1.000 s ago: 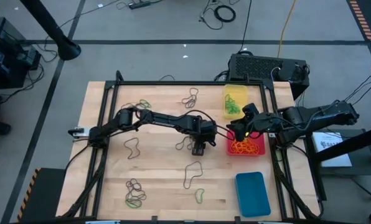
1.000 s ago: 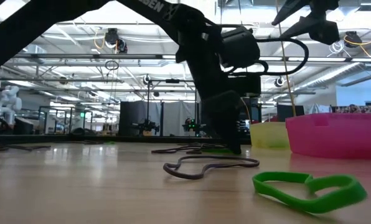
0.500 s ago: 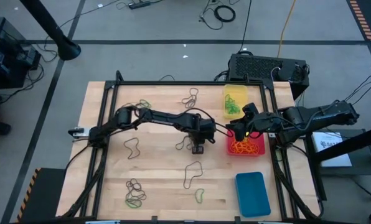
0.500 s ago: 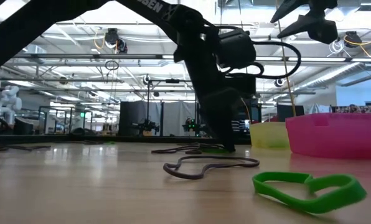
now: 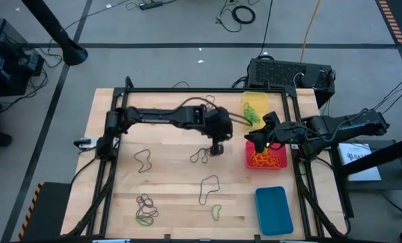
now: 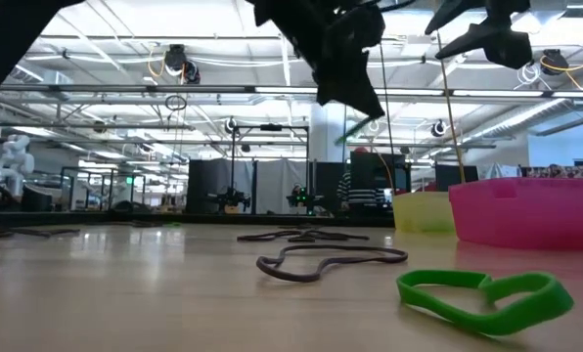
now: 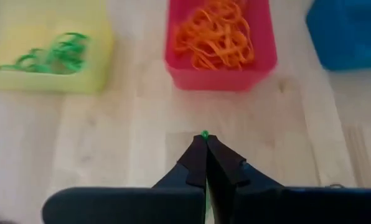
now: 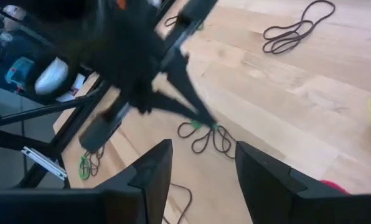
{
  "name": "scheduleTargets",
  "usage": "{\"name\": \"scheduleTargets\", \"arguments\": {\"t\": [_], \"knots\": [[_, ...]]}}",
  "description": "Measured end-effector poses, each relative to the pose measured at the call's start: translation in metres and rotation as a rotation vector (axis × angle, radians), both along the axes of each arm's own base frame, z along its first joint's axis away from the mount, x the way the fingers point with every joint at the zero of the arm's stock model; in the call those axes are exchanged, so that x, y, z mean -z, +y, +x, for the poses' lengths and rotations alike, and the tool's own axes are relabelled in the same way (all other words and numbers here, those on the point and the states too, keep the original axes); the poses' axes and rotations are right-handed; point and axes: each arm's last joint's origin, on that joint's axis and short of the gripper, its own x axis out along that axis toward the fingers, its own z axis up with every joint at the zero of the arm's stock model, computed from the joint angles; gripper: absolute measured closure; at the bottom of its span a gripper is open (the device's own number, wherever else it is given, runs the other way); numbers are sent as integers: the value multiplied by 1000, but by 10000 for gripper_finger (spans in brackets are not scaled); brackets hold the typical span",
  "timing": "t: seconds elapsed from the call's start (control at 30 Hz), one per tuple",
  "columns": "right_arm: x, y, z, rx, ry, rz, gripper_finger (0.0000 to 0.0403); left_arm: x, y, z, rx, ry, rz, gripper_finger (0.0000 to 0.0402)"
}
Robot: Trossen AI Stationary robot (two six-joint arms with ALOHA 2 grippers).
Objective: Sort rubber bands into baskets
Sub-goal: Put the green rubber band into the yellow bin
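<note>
Left pincer (image 7: 205,138) raised above wooden tabletop (image 5: 174,196), clamped on thin green rubber band (image 7: 205,132). Right pincer (image 8: 198,163) apart over red rectangular plastic basket (image 5: 251,162).

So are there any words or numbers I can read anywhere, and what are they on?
No text here can be read.
White sheet on the right of the high view: it has dark print, too small to read.

Pale wooden table (image 5: 174,202) (visible grain), glossy plastic baskets (image 7: 220,68), matt rubber bands (image 6: 487,298)
</note>
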Motion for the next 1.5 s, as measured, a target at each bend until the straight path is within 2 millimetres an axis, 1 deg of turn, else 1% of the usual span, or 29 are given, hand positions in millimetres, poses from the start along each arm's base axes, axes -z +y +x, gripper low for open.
{"name": "scheduleTargets", "arguments": {"t": [0.17,0.27,0.4,0.53,0.73,0.83,1.0,1.07,1.17,1.23,1.33,1.43,1.5], "knots": [[0,2,0,-6,-9,14,234,-4,19,5,-46,-81,-76,399],[-1,4,0,-5,-17,23,234,0,32,13,-95,-147,-110,399],[-1,4,0,-3,-22,24,234,23,53,26,-223,-189,-207,400],[-1,4,0,-6,-20,16,234,30,73,41,-311,-341,-326,400],[-1,3,0,-30,-7,-26,234,47,96,56,-344,-533,-332,400],[-1,1,1,-34,2,-49,234,54,109,60,-412,-612,-297,400],[0,-5,1,-36,23,-96,234,91,132,66,-531,-671,-395,400],[0,-8,1,-34,30,-116,234,99,139,70,-557,-707,-460,400],[0,-12,1,-27,38,-138,234,102,146,78,-582,-770,-560,400],[0,-14,1,-24,44,-148,234,105,149,81,-599,-776,-597,400],[1,-15,1,-20,61,-150,234,111,150,84,-608,-765,-605,400],[2,-15,0,-24,76,-144,234,109,151,84,-629,-775,-594,398],[3,-15,0,-38,78,-133,234,111,152,84,-676,-773,-571,388]]}}
